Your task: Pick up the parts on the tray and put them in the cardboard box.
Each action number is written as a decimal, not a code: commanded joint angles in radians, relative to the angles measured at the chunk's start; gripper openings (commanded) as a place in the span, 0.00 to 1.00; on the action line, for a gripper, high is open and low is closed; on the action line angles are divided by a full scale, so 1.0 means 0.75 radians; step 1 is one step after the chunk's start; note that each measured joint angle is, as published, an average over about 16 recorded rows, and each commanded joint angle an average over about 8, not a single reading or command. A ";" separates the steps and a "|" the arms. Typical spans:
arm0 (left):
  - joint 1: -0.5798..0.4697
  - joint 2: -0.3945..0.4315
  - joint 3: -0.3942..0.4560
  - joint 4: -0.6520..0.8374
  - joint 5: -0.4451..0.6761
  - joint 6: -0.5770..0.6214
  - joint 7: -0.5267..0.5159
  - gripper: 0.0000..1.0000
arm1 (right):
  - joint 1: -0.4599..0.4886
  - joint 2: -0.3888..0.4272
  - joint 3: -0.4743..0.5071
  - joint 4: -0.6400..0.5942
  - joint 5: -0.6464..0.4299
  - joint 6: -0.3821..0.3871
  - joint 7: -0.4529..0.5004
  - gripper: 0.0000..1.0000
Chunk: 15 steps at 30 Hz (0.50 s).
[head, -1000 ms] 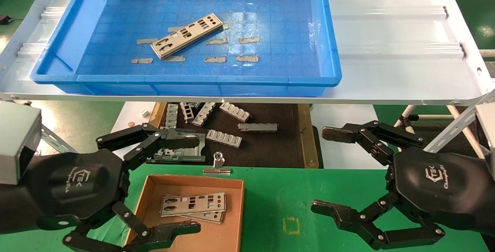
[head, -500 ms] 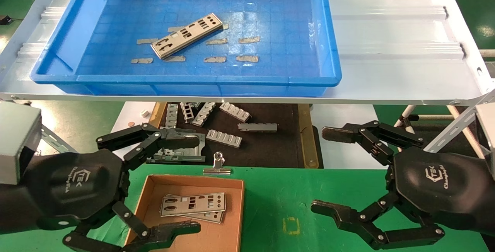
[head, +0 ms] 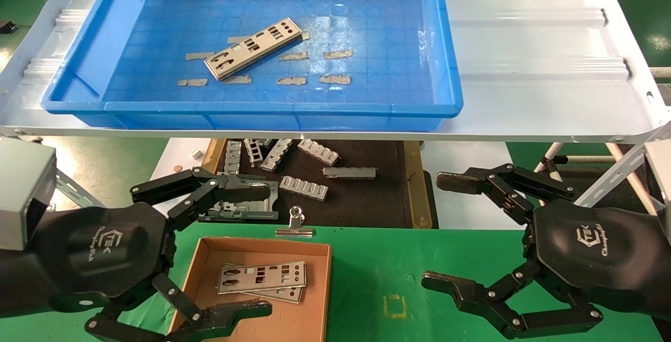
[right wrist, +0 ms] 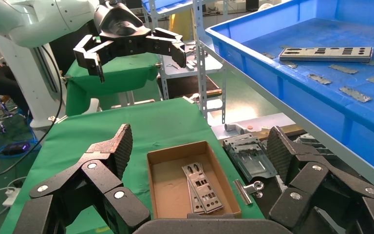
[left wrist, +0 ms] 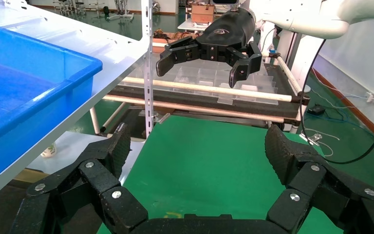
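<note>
One silver punched part (head: 253, 48) lies at a slant on the floor of the blue tray (head: 451, 95), which sits on the raised white shelf; the right wrist view shows the same part (right wrist: 326, 53) in the tray (right wrist: 253, 58). Two more parts (head: 262, 279) lie stacked in the cardboard box (head: 320, 250) on the green mat, also seen stacked as parts (right wrist: 202, 187) inside the box (right wrist: 152, 180). My left gripper (head: 267, 250) hangs open over the box's left side, empty. My right gripper (head: 437, 232) hangs open to the right of the box, empty.
Below the shelf a dark mat holds grey ribbed brackets (head: 304, 187) and a larger framed metal piece (head: 238, 208). A silver binder clip (head: 295, 225) lies just behind the box. The white shelf edge (head: 335, 135) juts out above both grippers.
</note>
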 commanded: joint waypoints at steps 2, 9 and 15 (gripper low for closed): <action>0.000 0.000 0.000 0.000 0.000 0.000 0.000 1.00 | 0.000 0.000 0.000 0.000 0.000 0.000 0.000 1.00; 0.000 0.000 0.000 0.000 0.000 0.000 0.000 1.00 | 0.000 0.000 0.000 0.000 0.000 0.000 0.000 1.00; 0.000 0.000 0.000 0.000 0.000 0.000 0.000 1.00 | 0.000 0.000 0.000 0.000 0.000 0.000 0.000 1.00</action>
